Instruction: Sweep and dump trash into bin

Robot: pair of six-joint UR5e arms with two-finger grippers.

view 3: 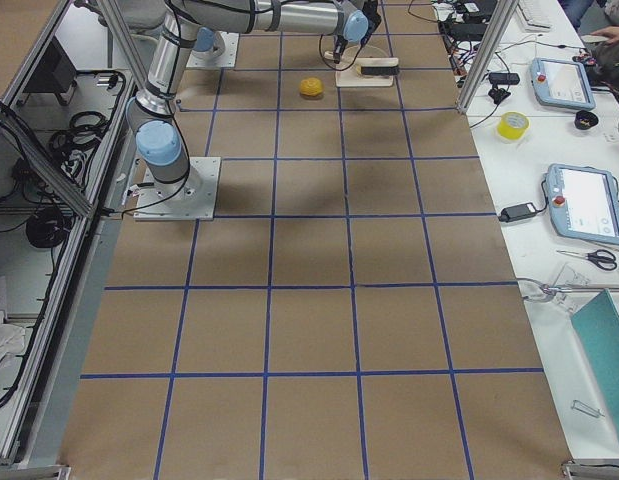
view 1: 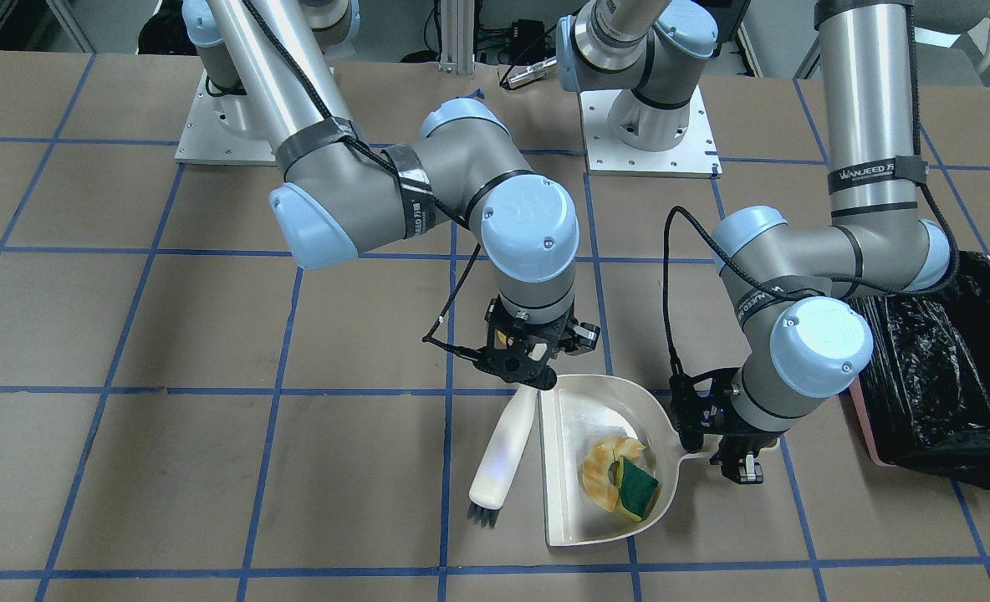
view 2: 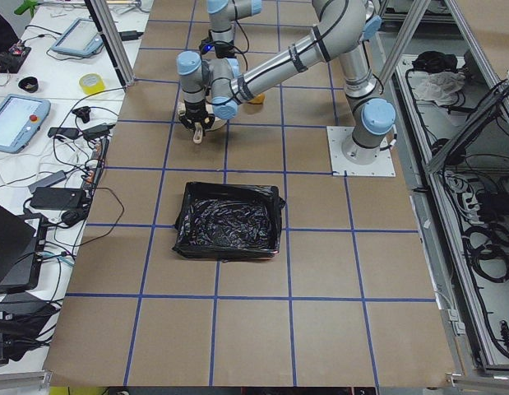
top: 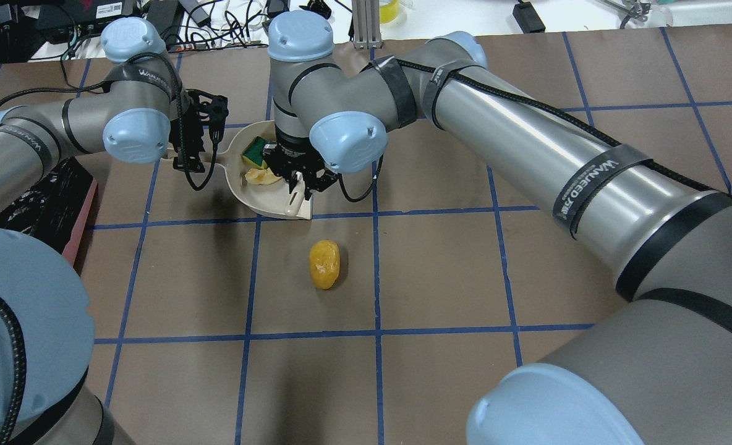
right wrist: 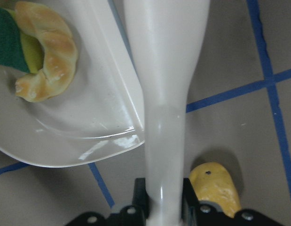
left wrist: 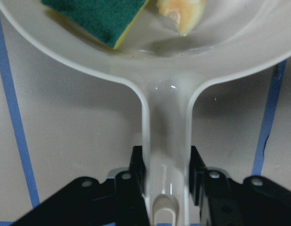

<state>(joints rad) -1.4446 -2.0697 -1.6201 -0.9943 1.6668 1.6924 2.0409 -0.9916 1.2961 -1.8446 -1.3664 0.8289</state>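
Progress looks about two-thirds through the sweeping, with no dumping done: two pieces of trash are in the dustpan, one is loose on the table, and the bin holds none that I can see.

The bin [view 2: 229, 220] stands toward the table's left end, well apart from the action, showing only its crinkled black liner. The dustpan [view 1: 587, 414] lies flat, out from the robot's edge toward the operators' edge; the left fingers [left wrist: 137, 167] are closed on its handle. Inside it the croissant [view 1: 602, 472] and the sponge [view 1: 639, 492] rest touching each other near the back wall. The brush [view 1: 503, 456] lies along the pan's open lip, bristles toward the operators' edge, its handle pinched tight by the right fingers [right wrist: 190, 193]. The potato [top: 324, 264] sits on the table between the pan's mouth and the robot's edge, near the pan, not touching it. Left to do, by my reading: sweep it in, then carry and tip the pan.
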